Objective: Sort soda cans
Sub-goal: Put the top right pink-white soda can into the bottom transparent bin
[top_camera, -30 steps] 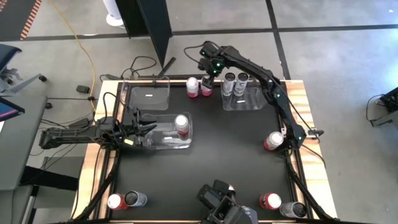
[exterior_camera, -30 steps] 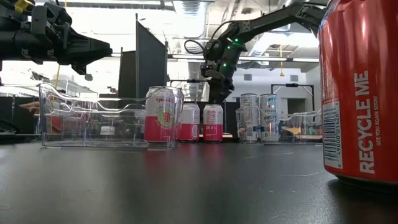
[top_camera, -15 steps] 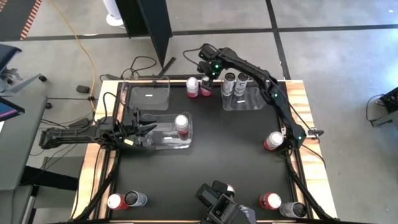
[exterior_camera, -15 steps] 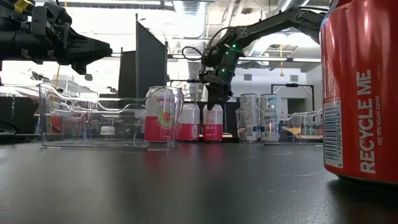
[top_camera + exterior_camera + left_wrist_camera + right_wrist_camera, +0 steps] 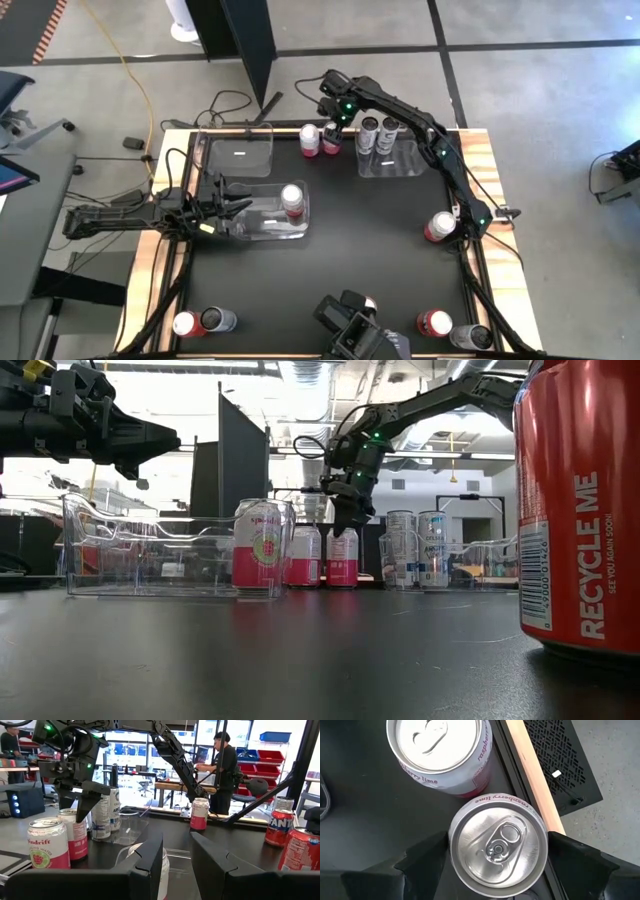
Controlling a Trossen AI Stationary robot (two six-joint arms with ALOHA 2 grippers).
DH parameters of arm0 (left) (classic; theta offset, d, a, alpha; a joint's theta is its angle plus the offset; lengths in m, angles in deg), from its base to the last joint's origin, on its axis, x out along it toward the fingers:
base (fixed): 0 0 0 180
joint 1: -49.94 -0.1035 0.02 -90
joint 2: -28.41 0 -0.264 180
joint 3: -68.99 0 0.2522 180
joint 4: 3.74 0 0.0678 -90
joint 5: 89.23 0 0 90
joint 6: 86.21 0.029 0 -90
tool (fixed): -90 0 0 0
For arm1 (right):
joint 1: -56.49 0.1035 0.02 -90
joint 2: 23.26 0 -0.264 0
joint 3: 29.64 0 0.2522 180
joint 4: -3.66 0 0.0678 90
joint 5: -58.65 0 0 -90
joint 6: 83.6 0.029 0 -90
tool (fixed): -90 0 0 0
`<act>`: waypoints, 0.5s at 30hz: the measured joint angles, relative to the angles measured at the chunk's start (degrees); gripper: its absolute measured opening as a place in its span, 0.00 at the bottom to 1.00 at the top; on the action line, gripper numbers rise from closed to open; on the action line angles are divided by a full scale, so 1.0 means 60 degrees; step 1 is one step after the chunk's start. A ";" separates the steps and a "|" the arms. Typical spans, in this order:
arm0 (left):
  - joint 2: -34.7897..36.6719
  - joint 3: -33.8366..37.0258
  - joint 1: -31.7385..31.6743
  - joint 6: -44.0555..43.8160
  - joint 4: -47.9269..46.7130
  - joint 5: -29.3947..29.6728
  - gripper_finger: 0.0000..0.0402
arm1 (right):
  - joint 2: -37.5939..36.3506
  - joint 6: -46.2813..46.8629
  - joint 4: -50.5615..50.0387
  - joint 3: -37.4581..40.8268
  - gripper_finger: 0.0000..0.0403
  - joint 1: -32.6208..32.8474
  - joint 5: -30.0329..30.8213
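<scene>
My right gripper [image 5: 497, 851] is open and points down over the far edge. Its fingers stand on either side of the top of one pink-and-white can [image 5: 496, 846], which stands upright on the table beside a second pink can [image 5: 440, 755]. In the low view the right gripper [image 5: 345, 520] is at that can's top [image 5: 342, 555]. My left gripper [image 5: 177, 857] is open and hovers level at the left end of a clear bin [image 5: 262, 215] that holds one upright pink can [image 5: 292, 200]. Two silver cans [image 5: 378, 135] stand in the far right bin. My right gripper comes from above with one finger [image 5: 427, 857] on each side of the pink can's rim [image 5: 457, 832]. The finger edges lie right at the rim, and I cannot tell whether they touch it. The can stands upright on the table.
An empty clear bin [image 5: 240, 155] sits at the far left. Another pink can [image 5: 438, 227] stands at the right edge by the right arm's base. Red and dark cans stand at the near left corner [image 5: 200, 322] and near right corner [image 5: 450, 328]. A person works in the room beyond.
My right gripper has come down from above the two pink cans at the far edge until its fingers reach the top of the right-hand one. It has stayed open. The cans have not moved.
</scene>
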 joint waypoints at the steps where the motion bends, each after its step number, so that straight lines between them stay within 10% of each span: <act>1: 0.0000 -0.0002 0.0000 0.0000 -0.0003 0.0000 0.23 | 0.0000 0.0038 0.0000 0.0000 0.89 0.0000 0.0004; 15: 0.0000 -0.0004 0.0000 0.0000 0.0000 0.0000 0.23 | -0.0004 0.0182 0.0033 0.0000 0.89 0.0000 0.0052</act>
